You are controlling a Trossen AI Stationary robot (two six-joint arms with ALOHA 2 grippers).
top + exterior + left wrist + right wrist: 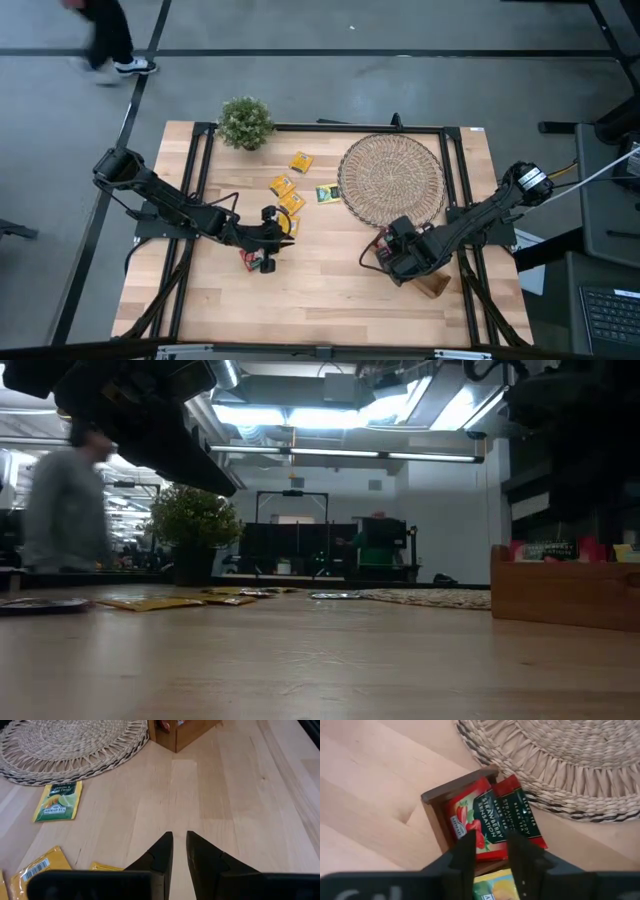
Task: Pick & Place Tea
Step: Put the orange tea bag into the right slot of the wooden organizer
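The right end effector (489, 851) hangs over the end compartment of the wooden tray (454, 789), its two fingers parted with a gap between them and nothing pinched in that gap. Directly beneath lie two red strawberry sachets (485, 822), one overlapping the other and leaning out over the tray wall toward the woven mat (580, 760); a yellow-green sachet (496, 887) shows in the next compartment. From above, the tray (434, 284) is mostly covered by the arm.

The left end effector (179, 851) hovers low over bare tabletop (240, 805), fingers nearly together but with a slit showing, holding nothing. Near it lie yellow sachets (37, 870), and a green lemon sachet (58, 801) rests just beside the mat's edge; the overhead view shows this loose cluster (287, 190) between the plant (246, 122) and the mat.

The sachets look very light, thin and limp, with a smooth wrapper that likely slides on wood. Lying flat, they offer little to pinch, so a grip probably works best across an edge or corner, pressing down so one finger slips under. Overlapping ones risk coming up together.
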